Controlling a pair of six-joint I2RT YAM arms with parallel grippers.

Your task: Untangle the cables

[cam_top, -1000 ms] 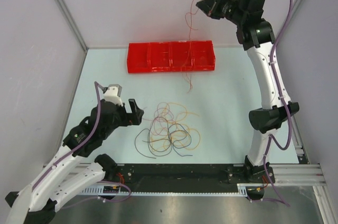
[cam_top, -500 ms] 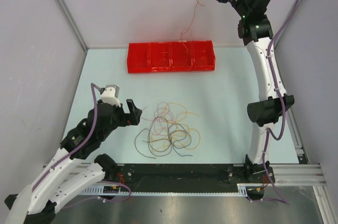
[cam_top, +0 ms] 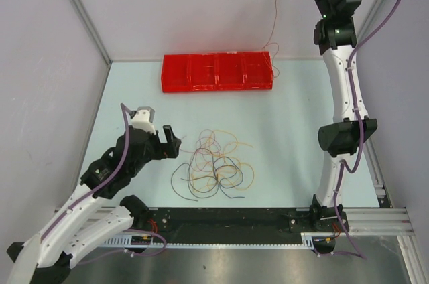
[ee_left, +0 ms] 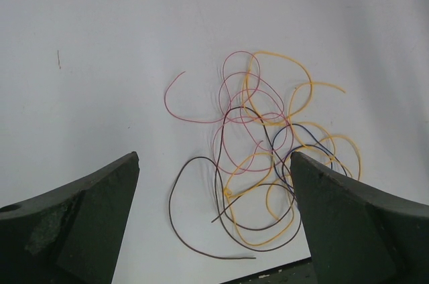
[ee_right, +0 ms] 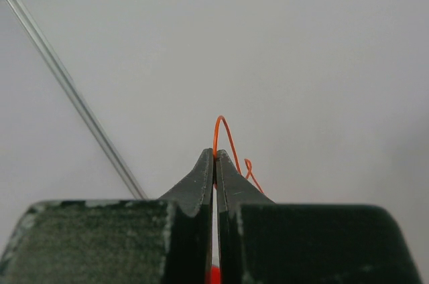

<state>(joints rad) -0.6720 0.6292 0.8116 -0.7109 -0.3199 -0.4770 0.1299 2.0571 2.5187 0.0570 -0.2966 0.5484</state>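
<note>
a: so, where are the cables (cam_top: 214,163)?
b: mostly in one loose tangle on the bench (cam_top: 295,123), toward its near edge. yellow, pinkish-red and dark loops cross over each other. one red cable (cam_top: 275,19) is well apart from that tangle.
a: held?
b: yes. the right arm (cam_top: 338,96) reaches high against the back wall, and the right jaws are pinched tight on it. in the right wrist view it arcs out just past the tips. it hangs down, its lower end by the right end of the red tray (cam_top: 201,73). whether it touches the tray i cannot tell.
a: and the left jaws?
b: spread wide, gripping nothing, well above the bench just left of the tangle.
</note>
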